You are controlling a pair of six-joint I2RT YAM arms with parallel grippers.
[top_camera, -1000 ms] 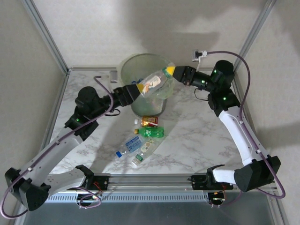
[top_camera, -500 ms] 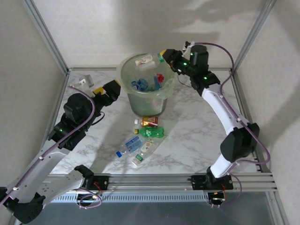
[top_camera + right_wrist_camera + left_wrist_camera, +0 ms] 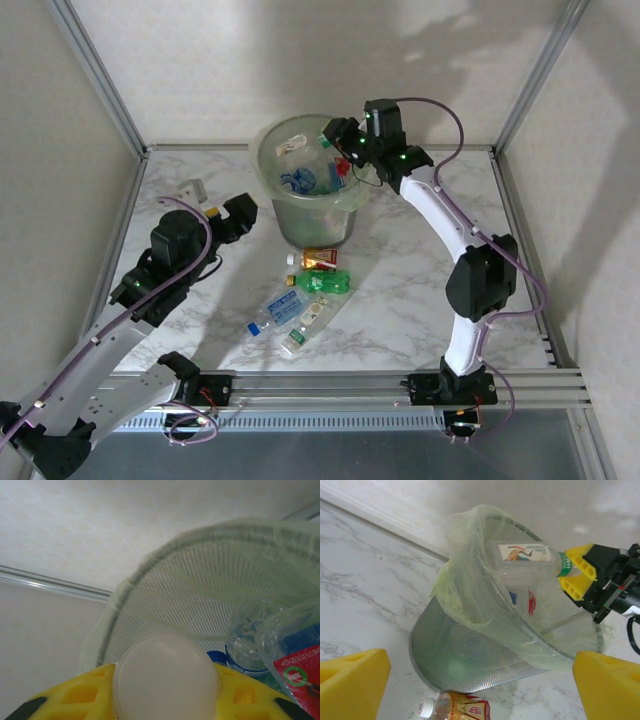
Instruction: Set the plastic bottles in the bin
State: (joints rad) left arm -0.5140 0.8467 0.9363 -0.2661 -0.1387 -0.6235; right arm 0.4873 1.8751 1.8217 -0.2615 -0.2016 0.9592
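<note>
The bin (image 3: 315,225), pale green mesh with a liner bag, stands at the back centre. My right gripper (image 3: 331,136) reaches over its far rim, shut on the neck of a clear plastic bottle (image 3: 303,146) that lies across the opening. In the left wrist view that bottle (image 3: 525,562) juts from the right gripper's yellow fingers (image 3: 576,575) above the bin (image 3: 485,655). In the right wrist view its white round end (image 3: 165,677) sits between my fingers. My left gripper (image 3: 236,214) is open and empty, left of the bin. Several bottles (image 3: 322,172) lie inside.
Loose bottles lie on the marble table in front of the bin: a red-and-yellow-labelled one (image 3: 320,258), a green one (image 3: 325,282), a blue-labelled one (image 3: 280,309) and a clear one (image 3: 308,325). Metal frame posts rise at the back corners.
My left gripper drew back to the left. My right arm swung the bottle over to the bin's far rim.
</note>
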